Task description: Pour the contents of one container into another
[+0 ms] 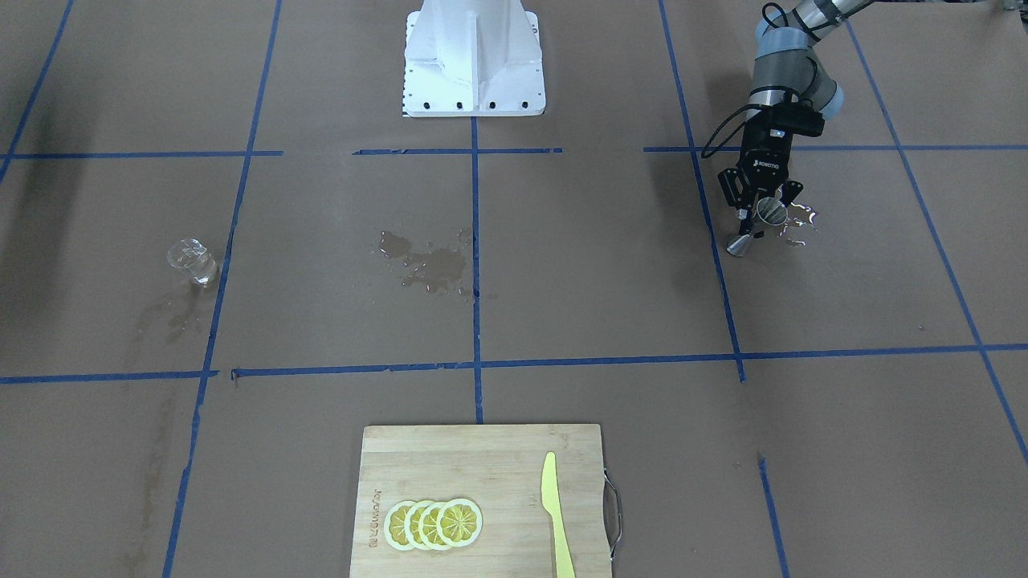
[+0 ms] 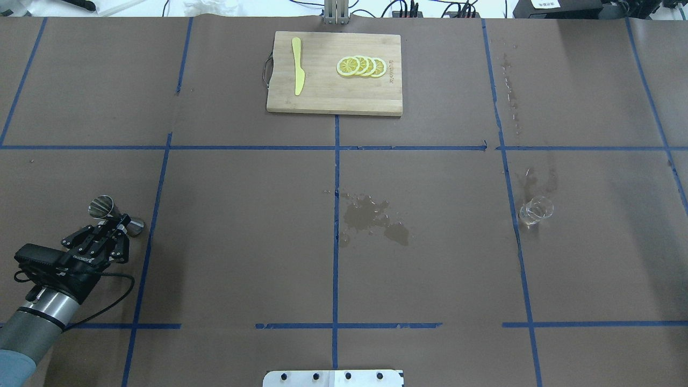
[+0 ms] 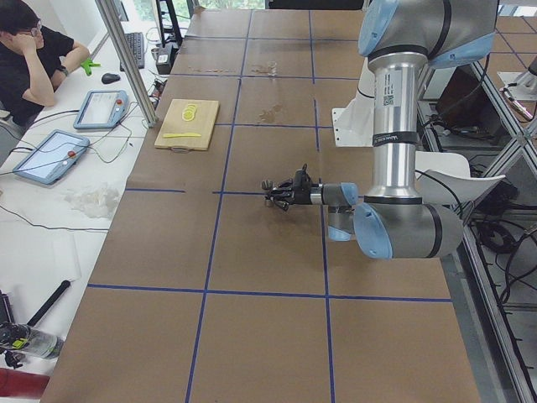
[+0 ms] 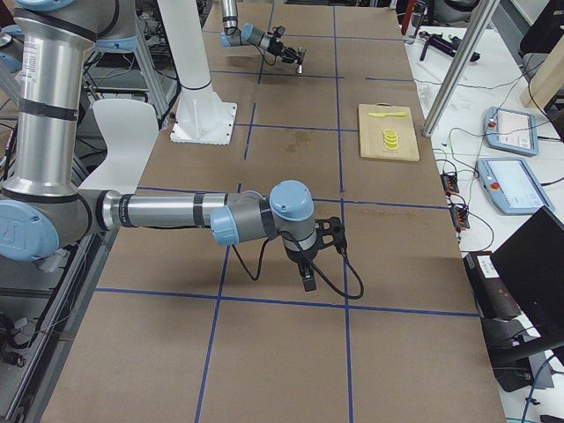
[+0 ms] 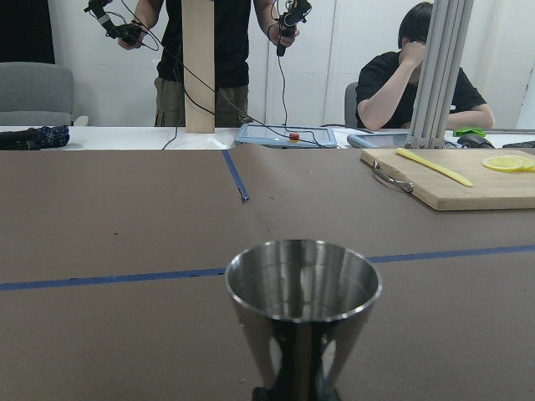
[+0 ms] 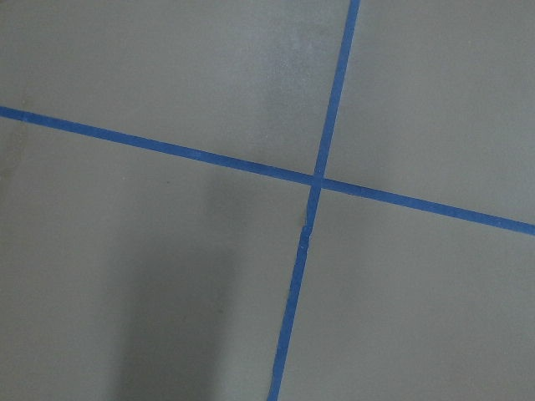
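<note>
A steel jigger (image 1: 769, 212) stands upright at the table's left side, its cup mouth (image 5: 301, 288) in the lower middle of the left wrist view. My left gripper (image 1: 759, 215) reaches in level with the table and is shut on the jigger (image 2: 103, 206) at its narrow waist. A small clear glass (image 2: 536, 210) stands far off on the right side of the table (image 1: 193, 260). My right gripper (image 4: 310, 264) shows only in the exterior right view, pointing down over the table, and is open. The right wrist view holds only brown paper and blue tape.
A wet patch (image 2: 371, 216) darkens the paper at mid-table. A wooden cutting board (image 2: 322, 99) with lemon slices (image 2: 361, 66) and a yellow knife (image 2: 297, 72) lies at the far edge. Operators sit and stand beyond the table.
</note>
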Available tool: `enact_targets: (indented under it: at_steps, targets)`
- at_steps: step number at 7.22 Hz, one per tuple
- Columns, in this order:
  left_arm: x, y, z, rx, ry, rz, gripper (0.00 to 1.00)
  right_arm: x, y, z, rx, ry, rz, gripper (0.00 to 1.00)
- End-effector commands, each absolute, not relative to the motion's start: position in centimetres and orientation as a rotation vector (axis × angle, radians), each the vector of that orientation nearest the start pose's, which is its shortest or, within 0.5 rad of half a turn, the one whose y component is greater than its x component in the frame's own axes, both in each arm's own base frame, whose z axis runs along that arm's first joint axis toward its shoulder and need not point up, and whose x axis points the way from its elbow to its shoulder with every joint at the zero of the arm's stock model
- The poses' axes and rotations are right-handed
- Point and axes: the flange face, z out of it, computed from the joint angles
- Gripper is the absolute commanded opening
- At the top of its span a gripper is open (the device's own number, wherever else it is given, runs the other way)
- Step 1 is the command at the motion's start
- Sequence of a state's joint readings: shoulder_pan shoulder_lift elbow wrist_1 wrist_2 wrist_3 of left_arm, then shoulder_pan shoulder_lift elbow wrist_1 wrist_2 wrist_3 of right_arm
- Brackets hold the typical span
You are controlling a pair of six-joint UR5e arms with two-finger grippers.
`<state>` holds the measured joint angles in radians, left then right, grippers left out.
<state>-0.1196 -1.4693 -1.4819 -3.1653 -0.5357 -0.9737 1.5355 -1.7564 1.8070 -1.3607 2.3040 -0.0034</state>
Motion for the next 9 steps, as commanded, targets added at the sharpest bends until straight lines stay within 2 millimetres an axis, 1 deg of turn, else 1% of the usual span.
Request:
enact_targets:
  at_steps: [1,2,4,5,6,7,8,9]
  targets:
    - [37.3,-26.6,56.3,1.222,0.920,-0.364,0.00,5.1,-43.1,60.6,0.238,-0.733,-0.133,1.00]
    - [36.5,-26.4,55.7,1.286,0.906,-0.302,0.00,5.1,-43.1,60.6,0.237,-0.733,-0.133,1.00]
    - [34.2,-26.0,55.0,1.447,0.870,-0.182,0.00,5.1,-43.1,60.6,0.237,-0.733,-0.133,1.00]
    - [33.8,-25.7,54.2,1.518,0.877,-0.066,0.00,5.1,-43.1,60.7,0.235,-0.733,-0.133,1.00]
    - [33.6,-25.7,53.9,1.535,0.942,-0.026,0.00,5.1,-43.1,60.7,0.236,-0.733,-0.131,1.00]
    - [33.6,-26.3,53.4,1.546,0.985,0.022,0.00,5.1,-43.1,60.6,0.237,-0.733,-0.132,1.00]
    - [32.2,-28.4,52.9,1.586,1.029,0.175,0.00,5.2,-43.1,60.6,0.237,-0.732,-0.132,1.00]
    - [30.4,-30.6,52.6,1.646,1.010,0.320,0.00,5.2,-43.1,60.7,0.236,-0.732,-0.131,1.00]
